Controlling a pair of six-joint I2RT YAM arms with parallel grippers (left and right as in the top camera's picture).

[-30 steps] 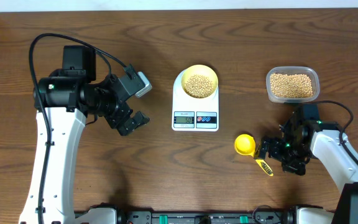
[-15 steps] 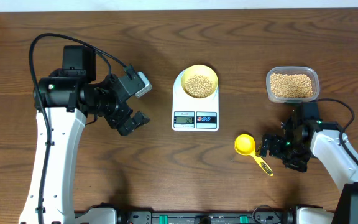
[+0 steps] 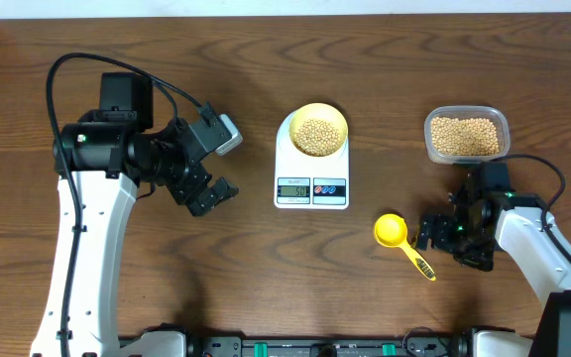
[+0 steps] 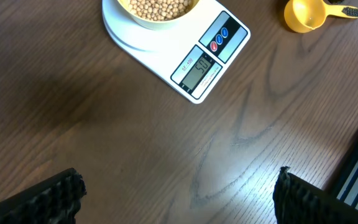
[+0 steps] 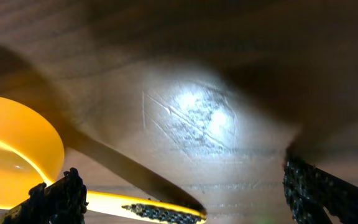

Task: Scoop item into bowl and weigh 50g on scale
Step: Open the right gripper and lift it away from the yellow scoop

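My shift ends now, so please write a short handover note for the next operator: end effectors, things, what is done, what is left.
Left end effector: open, empty, hovering left of the scale.
Right end effector: open, empty, low by the handle of the yellow scoop, which lies flat right of the scale.
Bowl of beans stands on the scale; display seems to read 50.
Done: scooping and weighing, it seems. Left: confirm the reading.

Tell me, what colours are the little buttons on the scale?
On the scale, one button is red, the other two blue. Left wrist view shows them best.
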